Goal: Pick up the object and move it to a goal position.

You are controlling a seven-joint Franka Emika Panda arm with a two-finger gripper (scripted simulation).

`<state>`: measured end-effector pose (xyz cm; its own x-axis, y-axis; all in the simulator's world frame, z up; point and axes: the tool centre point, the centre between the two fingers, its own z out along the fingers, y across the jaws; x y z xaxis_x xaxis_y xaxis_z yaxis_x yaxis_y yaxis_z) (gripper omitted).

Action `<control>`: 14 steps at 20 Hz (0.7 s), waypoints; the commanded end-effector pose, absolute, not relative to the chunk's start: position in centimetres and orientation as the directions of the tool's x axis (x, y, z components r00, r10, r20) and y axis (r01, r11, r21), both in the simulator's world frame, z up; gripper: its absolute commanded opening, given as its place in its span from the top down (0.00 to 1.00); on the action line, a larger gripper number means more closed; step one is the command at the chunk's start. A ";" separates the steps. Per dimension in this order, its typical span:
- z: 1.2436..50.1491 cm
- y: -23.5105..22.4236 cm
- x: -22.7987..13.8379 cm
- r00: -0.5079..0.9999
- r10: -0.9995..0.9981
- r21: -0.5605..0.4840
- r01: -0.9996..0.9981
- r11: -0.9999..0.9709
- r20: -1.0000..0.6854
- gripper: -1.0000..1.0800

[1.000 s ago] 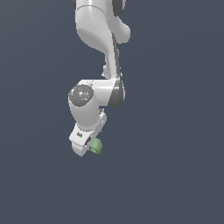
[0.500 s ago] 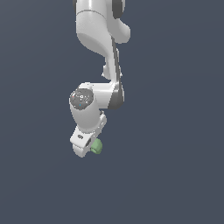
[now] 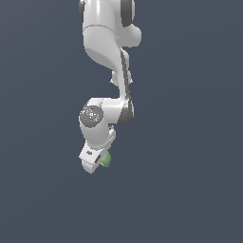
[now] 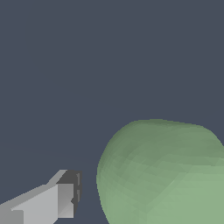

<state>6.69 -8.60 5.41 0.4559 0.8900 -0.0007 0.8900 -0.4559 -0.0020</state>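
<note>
Plain dark slate-blue surrounds me, featureless everywhere. The pale green object (image 3: 105, 160) sits at my gripper (image 3: 97, 163); whether my fingers (image 4: 52, 203) clamp it, I cannot tell.

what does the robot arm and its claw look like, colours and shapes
The arm is glossy white with rounded, bulbous segments and dark grey bands at the joints. A round grey cap with small red marks sits on the wrist joint. The claw is white and blocky; the wrist view shows one light grey squared finger with a dark pad.
</note>
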 end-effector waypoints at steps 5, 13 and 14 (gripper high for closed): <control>5.5 -8.6 6.8 0.456 0.890 0.000 0.890 -0.456 0.000 1.00; 5.5 -8.7 6.8 0.456 0.890 0.000 0.890 -0.456 0.000 1.00; 5.5 -8.8 6.8 0.456 0.890 0.000 0.890 -0.456 0.000 1.00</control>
